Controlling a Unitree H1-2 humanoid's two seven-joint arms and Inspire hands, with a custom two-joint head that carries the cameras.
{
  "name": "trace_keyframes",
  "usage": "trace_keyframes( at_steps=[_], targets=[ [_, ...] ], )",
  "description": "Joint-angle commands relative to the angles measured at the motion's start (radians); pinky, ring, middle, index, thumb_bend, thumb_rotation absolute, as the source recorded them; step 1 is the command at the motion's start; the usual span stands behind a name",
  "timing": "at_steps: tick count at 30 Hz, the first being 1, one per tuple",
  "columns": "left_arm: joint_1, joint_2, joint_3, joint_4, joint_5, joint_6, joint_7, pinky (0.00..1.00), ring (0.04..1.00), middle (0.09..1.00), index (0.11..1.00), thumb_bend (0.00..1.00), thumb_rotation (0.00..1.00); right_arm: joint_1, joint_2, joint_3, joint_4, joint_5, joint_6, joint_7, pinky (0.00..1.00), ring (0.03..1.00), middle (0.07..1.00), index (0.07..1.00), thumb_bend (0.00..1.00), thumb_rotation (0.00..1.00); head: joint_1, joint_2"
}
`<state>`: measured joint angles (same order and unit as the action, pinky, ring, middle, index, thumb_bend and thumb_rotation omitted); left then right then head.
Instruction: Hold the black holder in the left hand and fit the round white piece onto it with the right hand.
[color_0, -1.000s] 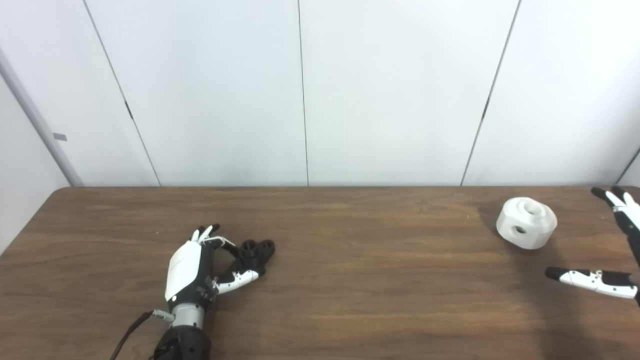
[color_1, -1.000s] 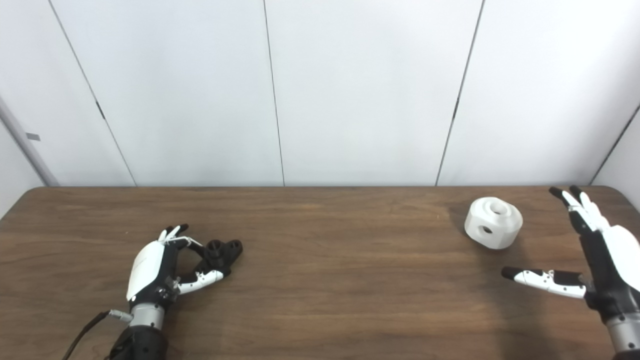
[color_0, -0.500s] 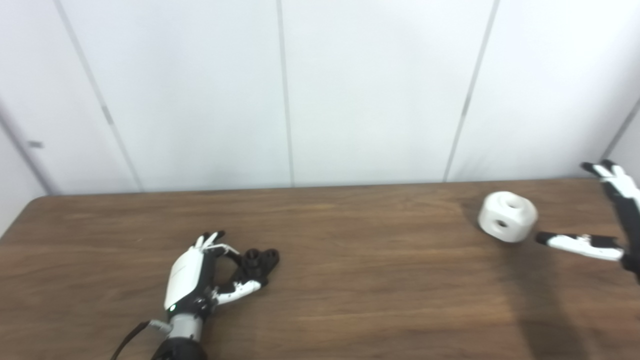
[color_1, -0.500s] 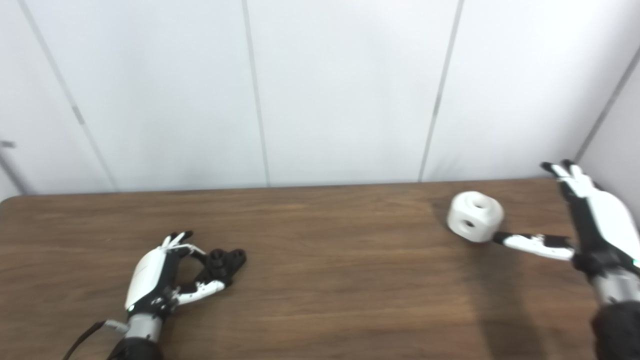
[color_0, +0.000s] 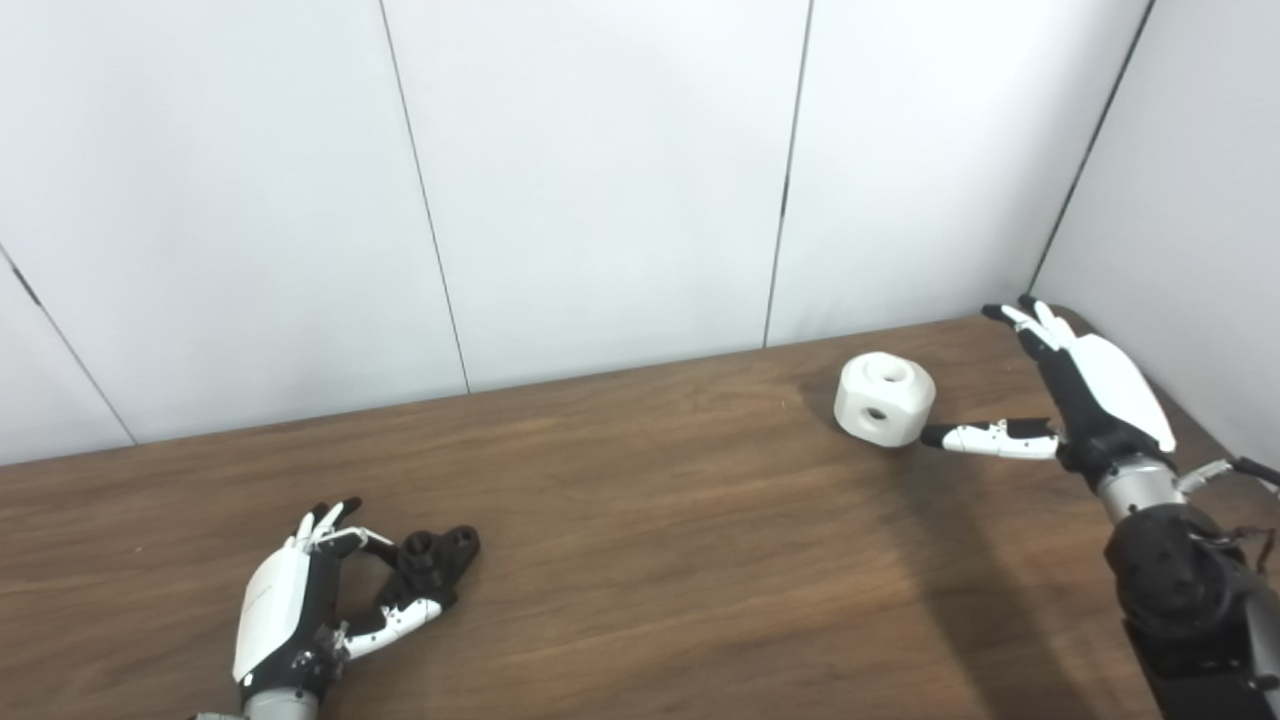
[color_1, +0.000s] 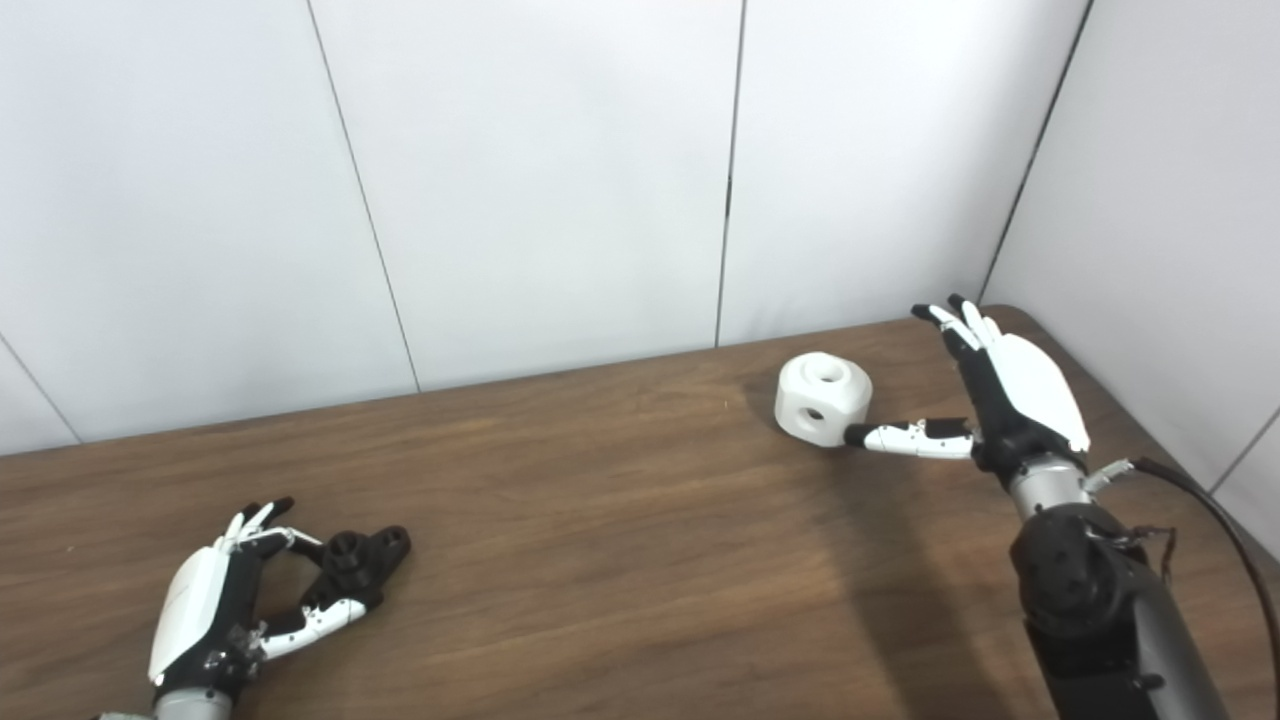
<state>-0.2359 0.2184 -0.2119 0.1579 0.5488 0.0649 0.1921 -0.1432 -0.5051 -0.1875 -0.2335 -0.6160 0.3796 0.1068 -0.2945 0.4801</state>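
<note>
My left hand (color_0: 290, 610) rests low on the near left of the table (color_0: 640, 560), its fingers (color_0: 330, 520) and thumb curled loosely about the black holder (color_0: 435, 560). The holder lies flat on the wood; my thumb touches its near side and my fingers arch over its left end, but I cannot tell whether I truly grip it or only cup it. My right hand (color_1: 1000, 400) is over the far right corner, spread wide and holding nothing, fingers (color_1: 950, 320) pointing toward the wall and thumb stretched out to the left. The thumb tip is at the near right side of the white piece (color_1: 823, 398), but well above the table and not touching it. The white piece sits on the table near the back edge, a hole in its top and another in its side, well apart from the holder.
</note>
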Motion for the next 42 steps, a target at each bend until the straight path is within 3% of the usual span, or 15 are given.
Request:
trace_keyframes(
  at_steps=[1, 6, 13, 24, 35, 42],
  targets=[
    [-0.036, 0.0, -0.003, 0.002, 0.007, -0.039, 0.005, 1.0, 1.0, 0.917, 0.481, 0.52, 0.04, -0.043, -0.013, -0.001, -0.022, -0.019, 0.005, -0.034, 1.0, 1.0, 1.0, 0.901, 1.0, 0.55, -0.001, 0.003],
    [-0.04, -0.018, -0.016, -0.007, 0.013, -0.03, -0.014, 1.0, 1.0, 0.918, 0.48, 0.52, 0.04, -0.046, -0.008, 0.009, -0.01, -0.023, 0.006, -0.045, 1.0, 1.0, 1.0, 0.903, 1.0, 0.58, 0.0, 0.008],
    [-0.006, -0.037, -0.05, -0.028, 0.015, -0.066, -0.034, 1.0, 1.0, 0.917, 0.48, 0.52, 0.04, -0.049, -0.018, 0.011, 0.03, -0.004, -0.014, -0.065, 1.0, 1.0, 1.0, 0.904, 1.0, 0.57, 0.016, 0.014],
    [0.079, -0.071, -0.102, -0.119, 0.046, -0.065, -0.077, 1.0, 1.0, 0.908, 0.479, 0.52, 0.04, -0.084, -0.027, 0.034, 0.048, -0.023, 0.026, -0.048, 1.0, 1.0, 1.0, 0.911, 1.0, 0.58, 0.032, 0.012],
    [0.125, -0.06, -0.143, -0.132, 0.093, -0.116, -0.108, 1.0, 1.0, 0.91, 0.48, 0.52, 0.04, -0.134, -0.017, 0.085, 0.044, -0.058, 0.086, -0.031, 1.0, 1.0, 1.0, 0.91, 1.0, 0.59, -0.035, -0.003],
    [0.12, -0.041, -0.14, -0.097, 0.104, -0.153, -0.106, 1.0, 1.0, 0.906, 0.481, 0.52, 0.04, -0.163, 0.033, 0.067, 0.021, -0.141, 0.09, 0.056, 1.0, 1.0, 1.0, 0.911, 1.0, 0.63, -0.086, -0.014]
  ],
)
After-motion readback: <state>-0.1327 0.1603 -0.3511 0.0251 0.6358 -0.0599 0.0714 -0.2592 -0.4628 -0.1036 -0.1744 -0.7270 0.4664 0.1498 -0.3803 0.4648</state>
